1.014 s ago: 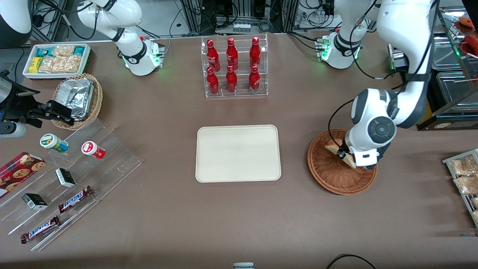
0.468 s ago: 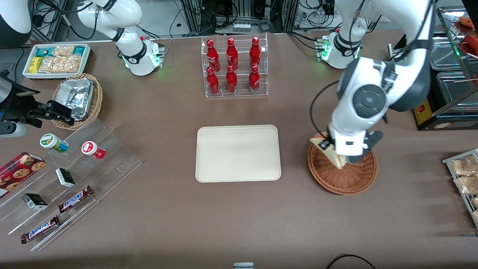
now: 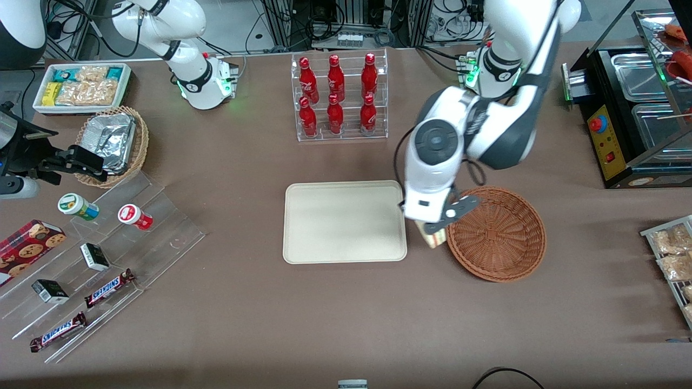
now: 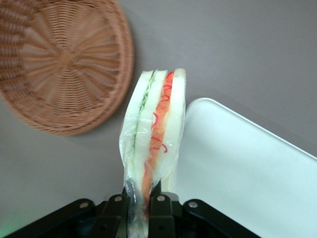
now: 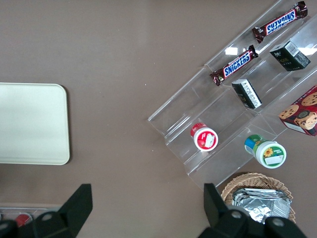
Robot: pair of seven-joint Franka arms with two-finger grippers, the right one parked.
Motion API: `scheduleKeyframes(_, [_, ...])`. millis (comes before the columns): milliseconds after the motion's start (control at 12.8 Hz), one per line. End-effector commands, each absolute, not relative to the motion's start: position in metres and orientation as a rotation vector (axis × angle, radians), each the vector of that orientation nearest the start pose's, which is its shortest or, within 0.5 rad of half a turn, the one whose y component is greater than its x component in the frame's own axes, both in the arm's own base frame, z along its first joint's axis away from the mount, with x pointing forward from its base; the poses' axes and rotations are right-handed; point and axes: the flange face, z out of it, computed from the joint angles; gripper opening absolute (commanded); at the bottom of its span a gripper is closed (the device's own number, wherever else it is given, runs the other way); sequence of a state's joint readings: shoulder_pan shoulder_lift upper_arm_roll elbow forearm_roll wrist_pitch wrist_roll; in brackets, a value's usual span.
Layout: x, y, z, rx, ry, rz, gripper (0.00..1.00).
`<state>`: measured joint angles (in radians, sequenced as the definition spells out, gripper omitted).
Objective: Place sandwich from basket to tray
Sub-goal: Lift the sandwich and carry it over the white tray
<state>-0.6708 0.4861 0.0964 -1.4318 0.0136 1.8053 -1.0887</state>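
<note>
Red bottles [image 3: 338,97] in clear rack, Snickers bars [image 3: 108,287], foil packs [image 3: 111,138] in tan basket, cookie box [image 3: 27,249]

Gripper [image 3: 432,229] carries sandwich [image 3: 435,237] between basket [image 3: 497,235] and tray [image 3: 344,222]

SNICKERS reads clearly on two brown candy bars: one [image 3: 109,288] lies on the clear stepped display stand [image 3: 162,254], the other [image 3: 58,332] sits nearer the front camera, at the stand's low edge. The right wrist view shows the same word on both wrappers. Nothing else is legible: the red bottles' [image 3: 335,94] white script, the small dark boxes [image 3: 94,256], and the cookie box [image 3: 27,249] give no readable words.
</note>
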Motion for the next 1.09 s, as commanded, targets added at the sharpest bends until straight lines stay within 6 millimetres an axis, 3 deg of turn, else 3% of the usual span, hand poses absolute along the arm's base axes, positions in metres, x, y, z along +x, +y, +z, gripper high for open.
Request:
scheduleKeyframes(0, [0.585,-0.424,0.381,-2.992,-0.722,-0.007,0.0])
scheduleKeyframes(156, [0.586,-0.442,0.362,-3.039,-0.697,-0.061,0.0])
scheduleKeyframes(312, [0.572,-0.464,0.342,-3.071,-0.583,-0.024,0.0])
scheduleKeyframes(1014, [0.534,-0.502,0.283,-3.073,-0.292,0.126,0.0])
